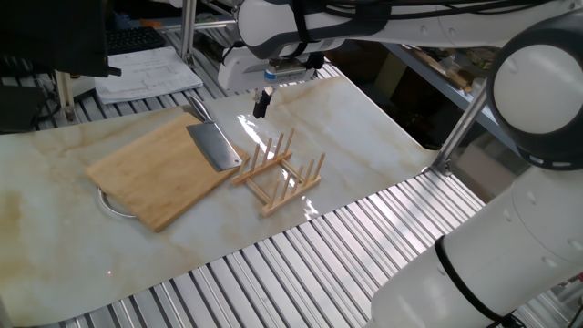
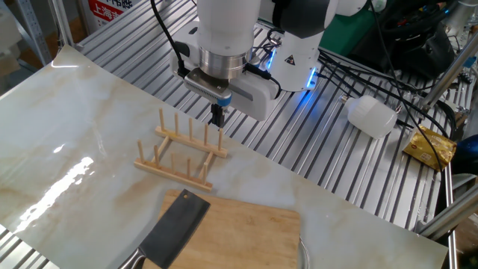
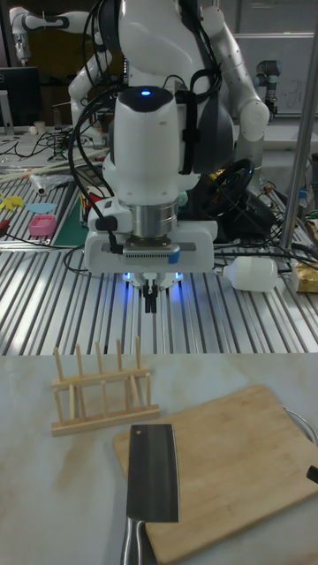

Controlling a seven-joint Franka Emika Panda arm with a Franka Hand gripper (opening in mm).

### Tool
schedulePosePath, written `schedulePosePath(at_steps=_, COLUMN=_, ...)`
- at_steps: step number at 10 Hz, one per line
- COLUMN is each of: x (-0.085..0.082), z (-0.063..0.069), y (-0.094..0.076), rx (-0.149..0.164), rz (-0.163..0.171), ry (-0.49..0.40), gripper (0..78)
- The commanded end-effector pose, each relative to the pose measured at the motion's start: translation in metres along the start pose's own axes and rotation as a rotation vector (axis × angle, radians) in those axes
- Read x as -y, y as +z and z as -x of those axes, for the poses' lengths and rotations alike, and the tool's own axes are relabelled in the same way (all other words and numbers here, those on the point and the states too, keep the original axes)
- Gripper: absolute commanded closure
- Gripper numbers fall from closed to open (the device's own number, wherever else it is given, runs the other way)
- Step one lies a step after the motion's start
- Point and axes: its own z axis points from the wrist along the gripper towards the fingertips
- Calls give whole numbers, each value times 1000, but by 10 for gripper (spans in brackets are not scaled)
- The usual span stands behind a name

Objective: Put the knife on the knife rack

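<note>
The knife (image 1: 215,146) is a cleaver with a broad grey blade. It lies flat on the bamboo cutting board (image 1: 150,173), with its handle overhanging the board's edge away from the rack (image 3: 152,459). The light-wood knife rack (image 1: 278,173) stands on the marble mat beside the board, with nothing on its pegs (image 2: 183,153) (image 3: 102,393). My gripper (image 1: 259,111) hangs in the air behind the rack, apart from rack and knife. Its fingers are pressed together and hold nothing (image 2: 217,121) (image 3: 152,308).
A round metal rim (image 1: 111,206) pokes out from under the board. A white plastic bottle (image 2: 373,116) and a yellow packet (image 2: 432,146) lie on the slatted metal table beyond the mat. Papers (image 1: 146,73) lie at the far corner.
</note>
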Motion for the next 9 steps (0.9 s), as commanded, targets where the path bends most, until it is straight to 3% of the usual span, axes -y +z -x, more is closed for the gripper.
schedulePosePath(at_steps=1, x=0, z=0, y=0, rx=-37, rz=176, ry=236, gripper=776)
schedulePosePath(at_steps=3, x=0, z=0, y=0, rx=-34, rz=148, ry=229, gripper=776)
schedulePosePath(at_steps=6, x=0, z=1, y=0, rx=-35, rz=149, ry=229, gripper=776)
schedulePosePath(at_steps=9, x=0, z=21, y=-2, rx=-36, rz=147, ry=233, gripper=776)
